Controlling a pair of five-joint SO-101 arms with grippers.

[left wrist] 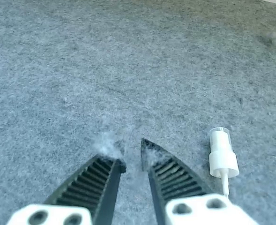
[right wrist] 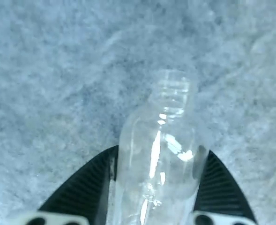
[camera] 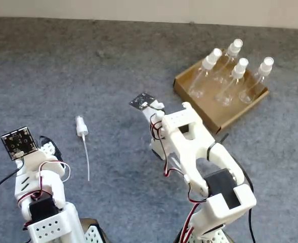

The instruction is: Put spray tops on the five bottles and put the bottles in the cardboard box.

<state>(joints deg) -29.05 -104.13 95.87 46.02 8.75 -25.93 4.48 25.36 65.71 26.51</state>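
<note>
With right end effector point(right wrist: 160, 152) clamped on the bottle point(right wrist: 157, 126), steady its open neck; close the slightly parted, empty left end effector point(left wrist: 132, 153) on the head of the spray top point(left wrist: 222, 157), not its tube

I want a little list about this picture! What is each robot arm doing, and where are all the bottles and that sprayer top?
in the box: four bottles with tops on, inside the cardboard box
fifth bottle: no top yet, gripped in the jaws of the right arm
spray top: loose on the grey table, near the left arm
left arm's jaws: a little open, holding nothing
left to do: one top, one bottle
</note>
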